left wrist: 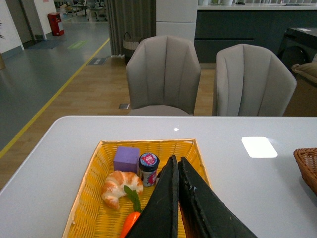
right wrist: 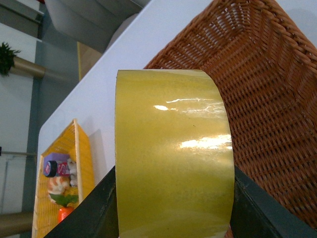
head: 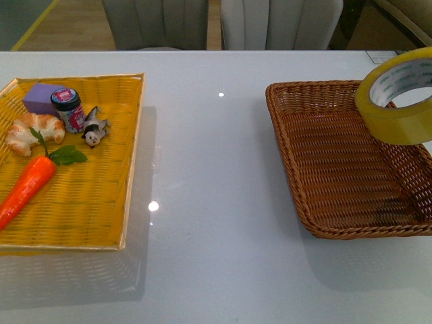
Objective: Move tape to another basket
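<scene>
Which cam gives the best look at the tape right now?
Front view: the tape shows as a nearly whole ring, white core included, over the basket. Right wrist view shows only its yellow outer face, close up, clamped in the right gripper. Left wrist view doesn't show it.

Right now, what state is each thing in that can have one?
tape: lifted, tilted, by the brown basket's far right corner
brown basket: on the table, nothing seen inside
yellow tray: flat, loaded with small items
jar: upright, lid on
left fingers: shut, empty
right fingers: shut on the tape
</scene>
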Available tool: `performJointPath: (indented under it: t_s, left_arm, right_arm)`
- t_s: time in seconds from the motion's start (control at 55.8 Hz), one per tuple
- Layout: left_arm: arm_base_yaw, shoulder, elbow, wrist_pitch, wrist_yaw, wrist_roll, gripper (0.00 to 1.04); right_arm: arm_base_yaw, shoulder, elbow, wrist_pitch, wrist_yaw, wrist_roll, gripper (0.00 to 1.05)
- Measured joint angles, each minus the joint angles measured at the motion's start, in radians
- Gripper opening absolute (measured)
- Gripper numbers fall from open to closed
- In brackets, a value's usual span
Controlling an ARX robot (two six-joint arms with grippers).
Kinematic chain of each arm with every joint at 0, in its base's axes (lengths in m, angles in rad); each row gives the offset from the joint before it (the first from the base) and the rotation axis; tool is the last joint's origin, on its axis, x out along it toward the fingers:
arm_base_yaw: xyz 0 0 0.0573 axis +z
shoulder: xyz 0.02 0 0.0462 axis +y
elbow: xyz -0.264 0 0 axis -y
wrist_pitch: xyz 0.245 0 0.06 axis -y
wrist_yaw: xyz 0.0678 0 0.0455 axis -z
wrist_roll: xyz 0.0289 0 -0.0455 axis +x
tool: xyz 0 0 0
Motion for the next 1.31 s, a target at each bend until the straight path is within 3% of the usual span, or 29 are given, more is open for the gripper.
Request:
performJointPath:
  t_s: [0.09, 0.161, 0.233, 0.68, 0.806, 1.021, 1.307]
  left_arm:
    - [0.022, -0.058, -0.024, -0.030, 0.027, 0.000, 0.02]
    - [0.085, -0.097, -0.039, -0.056, 0.107, 0.001, 0.02]
    - [0.116, -0.131, -0.051, -0.079, 0.110, 0.001, 0.02]
    - [0.120, -0.294, -0.105, -0.171, 0.121, 0.003, 0.02]
    - [0.120, -0.345, -0.105, -0.217, 0.121, 0.003, 0.02]
    - [0.120, -0.420, -0.105, -0.293, 0.121, 0.003, 0.02]
    - [0.120, -0.495, -0.105, -0.369, 0.121, 0.003, 0.02]
  right_arm:
    - [0.004, 0.117, 0.072, 0.021, 0.007, 0.049, 0.47]
    - [0.011, 0.183, 0.112, 0.043, 0.012, 0.087, 0.47]
    - [0.022, 0.234, 0.140, 0.058, 0.015, 0.122, 0.47]
    - [0.062, 0.391, 0.249, 0.098, 0.021, 0.220, 0.48]
    - [0.068, 0.404, 0.262, 0.100, 0.014, 0.228, 0.61]
    - [0.071, 0.409, 0.261, 0.134, 0.011, 0.249, 0.97]
    - [0.009, 0.381, 0.094, 0.248, -0.018, 0.255, 0.96]
